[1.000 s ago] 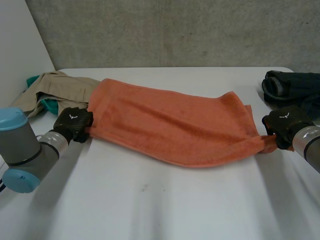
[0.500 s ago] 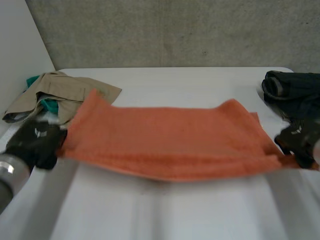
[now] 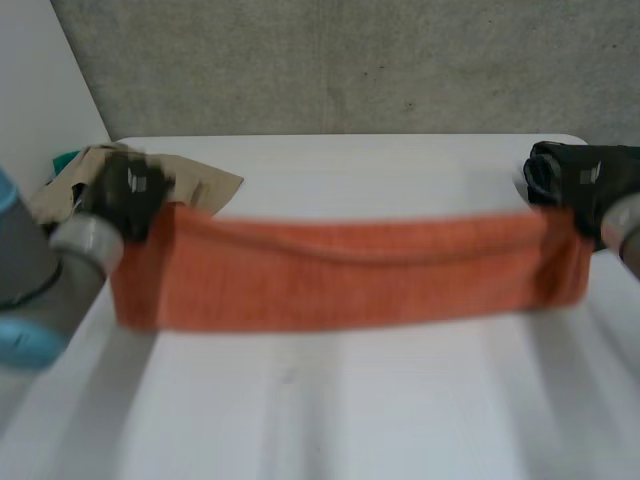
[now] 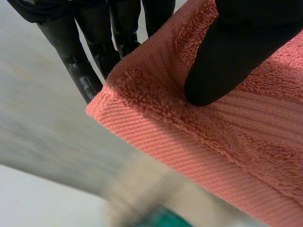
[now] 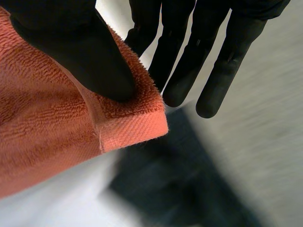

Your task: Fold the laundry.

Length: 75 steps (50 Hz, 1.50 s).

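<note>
An orange towel hangs stretched between my two hands above the white table. My left hand holds its left top corner. The left wrist view shows the thumb pressing that corner against the fingers behind it. My right hand holds the right top corner. There the thumb pins the towel's hemmed corner to the fingers.
A beige garment with a teal piece under it lies at the table's far left. A dark folded garment lies at the far right, behind my right hand. The grey wall stands behind the table.
Both hands have lifted the towel off the table and carried it up and away from me. It now hangs taut as a flat band instead of lying slack.
</note>
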Tool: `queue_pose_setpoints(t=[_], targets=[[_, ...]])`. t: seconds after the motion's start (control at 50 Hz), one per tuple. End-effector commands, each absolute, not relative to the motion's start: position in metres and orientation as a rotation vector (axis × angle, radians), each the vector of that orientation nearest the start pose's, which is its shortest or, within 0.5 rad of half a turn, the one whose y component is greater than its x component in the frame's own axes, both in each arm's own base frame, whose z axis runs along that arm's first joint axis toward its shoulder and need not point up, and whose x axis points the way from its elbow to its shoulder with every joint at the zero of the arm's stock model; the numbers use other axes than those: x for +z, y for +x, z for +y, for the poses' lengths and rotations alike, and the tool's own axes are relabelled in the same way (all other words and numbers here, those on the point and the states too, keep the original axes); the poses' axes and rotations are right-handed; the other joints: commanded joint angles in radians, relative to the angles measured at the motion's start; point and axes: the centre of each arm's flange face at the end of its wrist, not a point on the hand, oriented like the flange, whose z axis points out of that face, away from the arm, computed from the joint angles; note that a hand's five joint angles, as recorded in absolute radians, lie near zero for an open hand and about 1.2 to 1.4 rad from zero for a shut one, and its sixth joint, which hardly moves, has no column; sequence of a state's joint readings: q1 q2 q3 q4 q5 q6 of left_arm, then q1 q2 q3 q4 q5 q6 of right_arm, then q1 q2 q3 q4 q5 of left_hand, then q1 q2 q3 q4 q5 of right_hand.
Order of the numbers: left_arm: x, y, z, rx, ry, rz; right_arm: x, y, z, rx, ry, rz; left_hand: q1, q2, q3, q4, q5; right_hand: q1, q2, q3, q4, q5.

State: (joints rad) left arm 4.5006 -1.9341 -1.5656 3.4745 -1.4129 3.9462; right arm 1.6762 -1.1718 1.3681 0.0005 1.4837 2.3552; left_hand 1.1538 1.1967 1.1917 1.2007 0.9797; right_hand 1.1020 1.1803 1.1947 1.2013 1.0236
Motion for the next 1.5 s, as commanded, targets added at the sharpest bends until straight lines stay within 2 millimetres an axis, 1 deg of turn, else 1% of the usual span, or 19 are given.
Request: queue_pose_setpoints(t=[0.02, 0.08, 0.12, 0.22, 0.24, 0.3, 0.38, 0.48, 0.54, 0.62, 0.66, 0.76, 0.84, 0.98, 1.06, 1.18, 1.32, 1.46, 1.5], targets=[[0.345, -0.239, -0.387, -2.405, 0.698, 1.174, 0.330, 0.192, -0.403, -2.879, -0.723, 1.814, 0.242, 0.200, 0.205, 0.196, 0.242, 0.294, 0.216, 0.202, 0.195, 0.198], [0.371, -0.231, -0.391, -2.499, 0.552, 1.082, 0.356, 0.192, -0.409, -3.029, -0.529, 1.524, 0.242, 0.200, 0.205, 0.196, 0.242, 0.294, 0.216, 0.202, 0.195, 0.198], [0.383, -0.227, -0.392, -2.568, 0.473, 1.045, 0.358, 0.191, -0.412, -3.052, -0.491, 1.464, 0.242, 0.200, 0.205, 0.196, 0.242, 0.294, 0.216, 0.202, 0.195, 0.198], [0.352, -0.228, -0.390, -2.541, 0.521, 1.230, 0.349, 0.195, -0.413, -2.995, -0.543, 1.513, 0.242, 0.200, 0.205, 0.196, 0.242, 0.294, 0.216, 0.202, 0.195, 0.198], [0.333, -0.227, -0.387, -2.494, 0.558, 1.323, 0.338, 0.195, -0.414, -2.941, -0.574, 1.590, 0.242, 0.200, 0.205, 0.196, 0.242, 0.294, 0.216, 0.202, 0.195, 0.198], [0.311, -0.224, -0.377, -2.434, 0.602, 1.437, 0.321, 0.197, -0.413, -2.828, -0.644, 1.718, 0.242, 0.200, 0.205, 0.196, 0.242, 0.294, 0.216, 0.202, 0.195, 0.198], [0.265, -0.220, -0.356, -2.322, 0.684, 1.618, 0.283, 0.199, -0.402, -2.506, -0.807, 1.996, 0.242, 0.200, 0.205, 0.196, 0.242, 0.294, 0.216, 0.202, 0.195, 0.198], [0.205, -0.216, -0.324, -2.167, 0.811, 1.836, 0.206, 0.201, -0.379, -1.966, -1.072, 2.346, 0.242, 0.200, 0.205, 0.196, 0.242, 0.294, 0.216, 0.202, 0.195, 0.198], [0.181, -0.215, -0.310, -2.107, 0.870, 1.926, 0.174, 0.199, -0.365, -1.747, -1.208, 2.462, 0.242, 0.200, 0.205, 0.196, 0.242, 0.294, 0.216, 0.202, 0.195, 0.198], [0.169, -0.214, -0.302, -2.072, 0.898, 1.973, 0.157, 0.196, -0.362, -1.669, -1.251, 2.500, 0.242, 0.200, 0.205, 0.196, 0.242, 0.294, 0.216, 0.202, 0.195, 0.198], [0.168, -0.214, -0.301, -2.066, 0.896, 1.978, 0.156, 0.193, -0.364, -1.668, -1.225, 2.511, 0.242, 0.200, 0.205, 0.196, 0.242, 0.294, 0.216, 0.202, 0.195, 0.198], [0.173, -0.213, -0.301, -2.077, 0.889, 1.965, 0.162, 0.178, -0.372, -1.705, -1.066, 2.542, 0.242, 0.200, 0.205, 0.196, 0.242, -0.499, -0.577, -0.591, -0.598, -0.595], [0.185, -0.214, -0.299, -2.115, 0.875, 1.928, 0.169, 0.173, -0.372, -1.736, -1.018, 2.541, 0.242, 0.200, 0.205, 0.196, 0.242, -0.693, -0.772, -0.786, -0.793, -0.790], [0.192, -0.216, -0.297, -2.157, 0.844, 1.943, 0.183, 0.156, -0.360, -1.750, -0.985, 2.578, 0.242, 0.200, 0.205, 0.196, 0.242, -0.650, -0.728, -0.743, -0.749, -0.746], [0.194, -0.217, -0.295, -2.180, 0.819, 1.968, 0.195, 0.154, -0.337, -1.748, -1.002, 2.575, 0.242, 0.200, 0.205, 0.196, 0.242, -0.533, -0.611, -0.625, -0.632, -0.629], [0.196, -0.217, -0.295, -2.199, 0.798, 1.985, 0.182, 0.154, -0.309, -1.645, -1.108, 2.580, 0.242, 0.200, 0.205, 0.196, 0.242, -0.380, -0.458, -0.473, -0.479, -0.476], [0.198, -0.220, -0.294, -2.219, 0.801, 1.989, 0.166, 0.164, -0.286, -1.561, -1.167, 2.474, 0.242, 0.200, 0.205, 0.196, 0.242, -0.526, -0.604, -0.619, -0.625, -0.622], [0.214, -0.227, -0.295, -2.281, 0.791, 1.957, 0.164, 0.177, -0.289, -1.611, -0.875, 2.393, 0.242, 0.200, 0.205, 0.196, 0.242, -0.753, -0.831, -0.845, -0.852, -0.849], [0.224, -0.230, -0.293, -2.307, 0.792, 1.951, 0.166, 0.197, -0.282, -1.596, -0.753, 2.310, 0.242, 0.200, 0.205, 0.196, 0.242, -0.800, -0.878, -0.892, -0.899, -0.896]])
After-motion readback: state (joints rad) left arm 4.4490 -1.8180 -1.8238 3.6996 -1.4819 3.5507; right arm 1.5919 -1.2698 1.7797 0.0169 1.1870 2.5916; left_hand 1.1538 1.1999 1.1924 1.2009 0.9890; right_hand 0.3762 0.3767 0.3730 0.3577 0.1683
